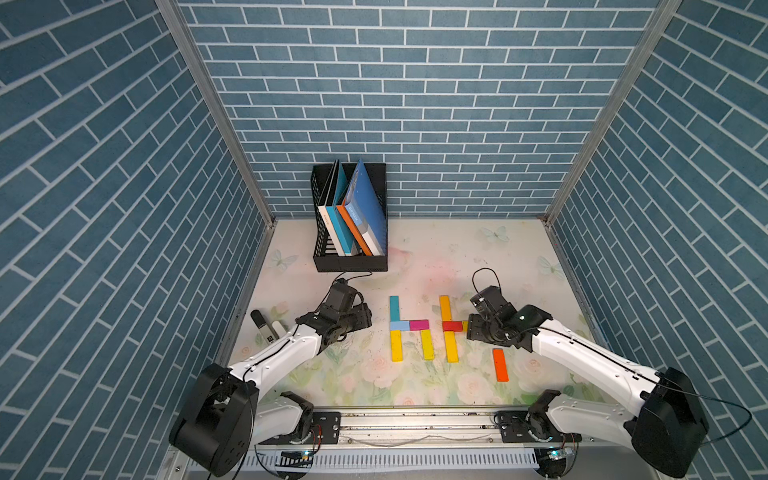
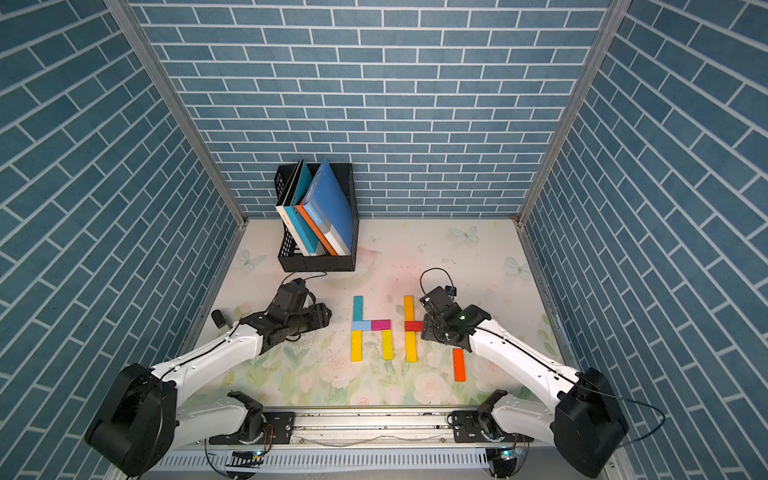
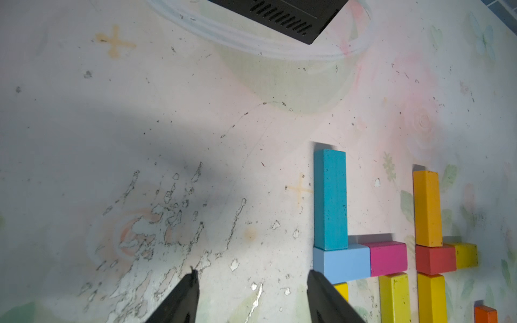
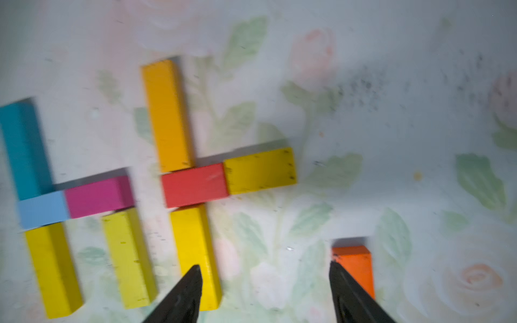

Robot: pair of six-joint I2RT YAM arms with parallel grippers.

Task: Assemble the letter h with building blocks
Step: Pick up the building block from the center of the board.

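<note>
Two groups of building blocks lie flat on the floral table. The left group has a teal bar [image 1: 394,308], light blue [image 1: 400,325] and magenta [image 1: 419,324] short bars, and two yellow bars [image 1: 396,345]. The right group has an amber bar [image 1: 445,307], a red bar [image 1: 452,326], a short yellow bar [image 4: 260,170] end to end with it, and a yellow bar [image 1: 451,347]. An orange bar [image 1: 500,365] lies apart at the right. My right gripper [image 4: 264,267] hovers open and empty between the yellow and orange bars. My left gripper [image 3: 251,275] is open and empty, left of the light blue bar.
A black file rack [image 1: 350,264] holding books stands at the back left by the wall. A black-and-white marker-like object [image 1: 266,328] lies at the table's left edge beside the left arm. Brick-patterned walls enclose three sides.
</note>
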